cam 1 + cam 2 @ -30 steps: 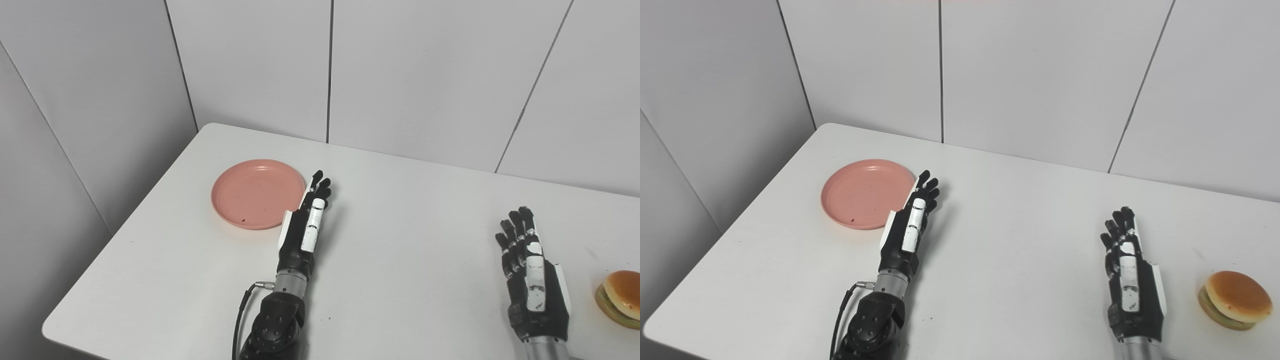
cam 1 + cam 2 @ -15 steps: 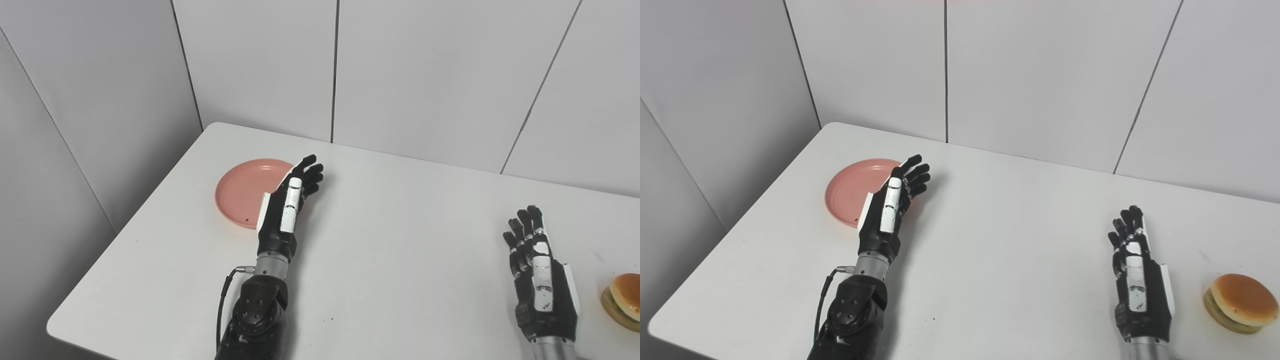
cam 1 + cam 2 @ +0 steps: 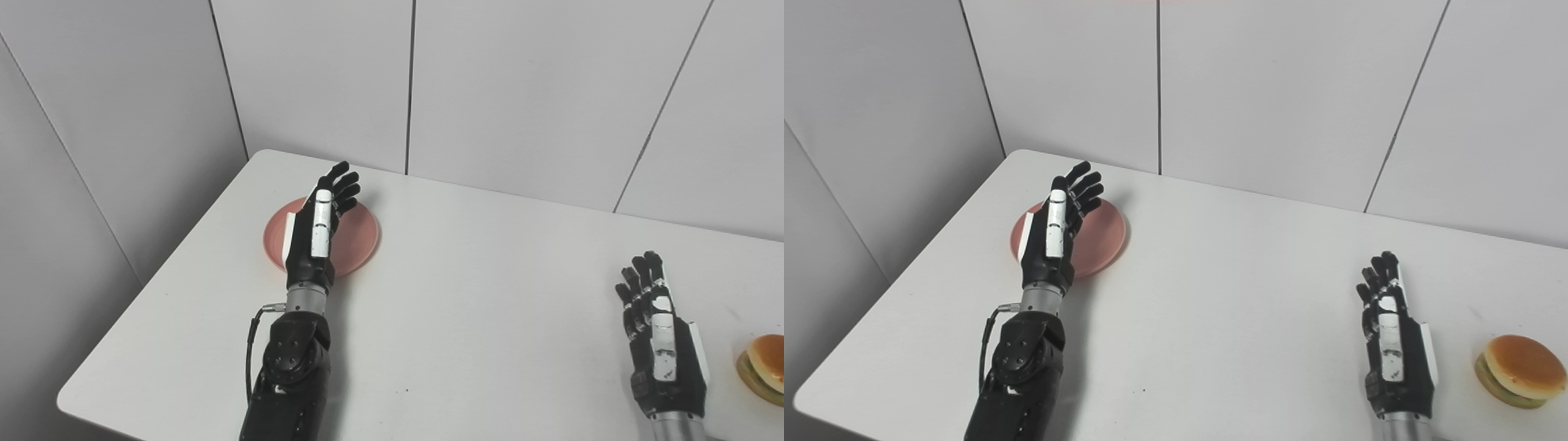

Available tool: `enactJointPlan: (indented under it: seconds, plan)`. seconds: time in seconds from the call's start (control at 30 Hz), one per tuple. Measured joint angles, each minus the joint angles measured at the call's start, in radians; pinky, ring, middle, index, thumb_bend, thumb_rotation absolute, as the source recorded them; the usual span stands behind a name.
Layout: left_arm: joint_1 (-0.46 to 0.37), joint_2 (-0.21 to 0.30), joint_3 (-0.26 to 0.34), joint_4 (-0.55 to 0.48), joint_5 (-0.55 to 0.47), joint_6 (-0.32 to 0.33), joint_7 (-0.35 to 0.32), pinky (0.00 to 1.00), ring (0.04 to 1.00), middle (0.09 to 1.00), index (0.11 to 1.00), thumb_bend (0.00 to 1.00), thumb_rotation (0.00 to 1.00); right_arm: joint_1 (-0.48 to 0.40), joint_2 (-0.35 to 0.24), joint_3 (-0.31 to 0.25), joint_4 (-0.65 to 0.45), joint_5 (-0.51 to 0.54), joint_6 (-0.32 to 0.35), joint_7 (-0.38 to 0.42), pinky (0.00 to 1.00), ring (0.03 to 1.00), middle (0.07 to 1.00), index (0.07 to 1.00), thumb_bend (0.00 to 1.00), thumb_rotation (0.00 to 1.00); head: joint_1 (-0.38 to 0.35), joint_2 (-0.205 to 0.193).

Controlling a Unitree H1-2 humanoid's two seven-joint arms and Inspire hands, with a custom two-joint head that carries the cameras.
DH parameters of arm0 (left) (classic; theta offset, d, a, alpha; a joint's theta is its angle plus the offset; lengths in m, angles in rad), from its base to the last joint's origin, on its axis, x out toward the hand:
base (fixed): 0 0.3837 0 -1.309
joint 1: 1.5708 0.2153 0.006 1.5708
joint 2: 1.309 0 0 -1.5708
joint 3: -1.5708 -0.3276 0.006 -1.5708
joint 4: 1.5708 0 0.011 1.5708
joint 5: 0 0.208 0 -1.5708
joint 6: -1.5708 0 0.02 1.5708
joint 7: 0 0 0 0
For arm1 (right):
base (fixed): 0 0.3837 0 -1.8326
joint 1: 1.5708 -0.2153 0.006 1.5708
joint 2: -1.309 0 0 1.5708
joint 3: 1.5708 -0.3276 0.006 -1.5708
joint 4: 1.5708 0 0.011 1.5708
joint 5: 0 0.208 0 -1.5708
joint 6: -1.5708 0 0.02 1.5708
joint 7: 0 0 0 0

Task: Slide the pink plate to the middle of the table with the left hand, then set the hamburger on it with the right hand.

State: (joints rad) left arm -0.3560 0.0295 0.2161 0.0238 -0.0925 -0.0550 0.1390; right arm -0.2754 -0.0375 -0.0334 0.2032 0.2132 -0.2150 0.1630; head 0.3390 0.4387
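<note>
Left robot hand (image 3: 313, 229): open, fingers spread, poised above the plate (image 3: 358, 236); contact not discernible.
Plate: far-left of counter (image 3: 478, 306), beneath the left hand.
Right robot hand (image 3: 1393, 343): open, empty, near side.
Hamburger (image 3: 1513, 369): just right of it.

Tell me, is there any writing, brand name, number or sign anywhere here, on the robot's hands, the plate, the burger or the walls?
None that can be read.
The left hand and right hand carry plain white panels with no lettering.
The pink plate and the hamburger bear no print.
The table and wall panels are blank.
</note>
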Motion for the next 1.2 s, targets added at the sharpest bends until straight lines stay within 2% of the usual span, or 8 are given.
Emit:
enactJointPlan:
  seconds: [0.2,0.4,0.6,0.73,0.83,0.9,1.2]
  plan:
    - [-0.033,0.073,0.038,0.047,-0.002,-0.001,0.003,0.82,0.794,0.781,0.758,0.64,1.00,0.004,-0.002,0.000,-0.012,-0.001,0.013,-0.002,1.00,1.000,1.000,1.000,0.54,0.91,-0.006,0.002]
    - [-0.065,0.111,0.087,0.125,-0.018,0.002,0.020,0.80,0.795,0.777,0.759,0.64,1.00,0.005,-0.002,0.000,-0.012,-0.003,0.013,-0.003,1.00,1.000,1.000,1.000,0.50,0.92,-0.011,0.000]
    - [-0.083,0.161,0.121,0.207,-0.037,0.000,0.021,0.85,0.813,0.783,0.769,0.64,1.00,0.004,-0.001,0.000,-0.012,0.000,0.013,-0.003,1.00,1.000,1.000,1.000,0.50,0.92,-0.012,-0.005]
    - [-0.101,0.203,0.136,0.286,-0.037,-0.021,0.024,0.85,0.810,0.789,0.775,0.64,1.00,0.005,-0.001,0.000,-0.015,0.001,0.014,-0.003,1.00,1.000,1.000,1.000,0.51,0.91,-0.012,-0.005]
    - [-0.114,0.217,0.144,0.324,-0.036,-0.045,0.041,0.83,0.806,0.792,0.776,0.65,1.00,0.005,-0.003,0.001,-0.014,-0.003,0.014,-0.003,1.00,1.000,1.000,1.000,0.52,0.93,-0.017,-0.005]
    - [-0.123,0.226,0.144,0.352,-0.035,-0.056,0.043,0.80,0.806,0.795,0.775,0.65,1.00,0.005,-0.003,0.001,-0.015,-0.004,0.015,-0.003,1.00,1.000,1.000,1.000,0.51,0.91,-0.017,-0.006]
    - [-0.141,0.257,0.148,0.490,-0.043,-0.131,0.043,0.84,0.816,0.809,0.792,0.63,1.00,0.006,-0.002,0.001,-0.017,0.001,0.019,-0.003,1.00,1.000,1.000,1.000,0.50,0.90,-0.018,-0.006]
